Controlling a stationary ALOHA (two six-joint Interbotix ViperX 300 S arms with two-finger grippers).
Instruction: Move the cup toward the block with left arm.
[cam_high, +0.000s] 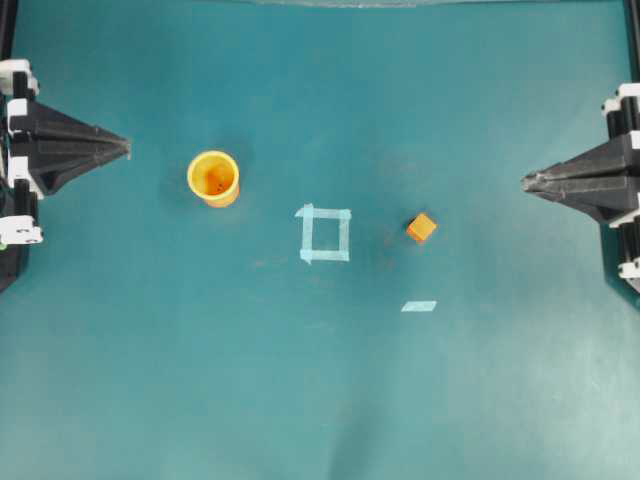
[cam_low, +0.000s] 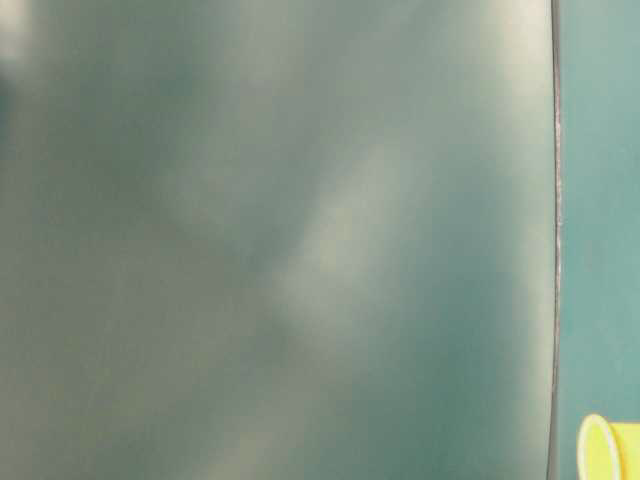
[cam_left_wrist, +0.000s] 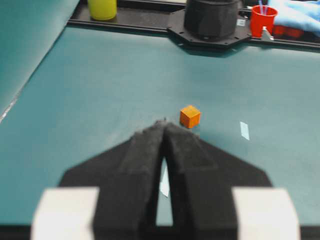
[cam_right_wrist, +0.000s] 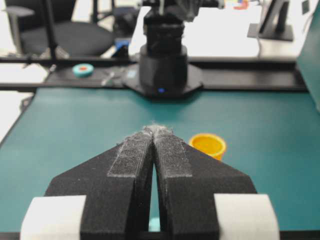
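On the teal bench (cam_high: 320, 400), the cup (cam_high: 213, 178) stands upright, well apart from the block (cam_high: 421, 228). Left gripper (cam_high: 126, 147) and right gripper (cam_high: 526, 181) both rest pinched together, holding nothing.

No legible text, label, brand, number or sign is found in any view. The cup (cam_high: 213, 178), the block (cam_high: 421, 228) and the teal counter (cam_high: 320, 400) carry no markings. The tape square (cam_high: 325, 234) and tape strip (cam_high: 419, 306) are blank. Items beyond the counter edge are too blurred to read.
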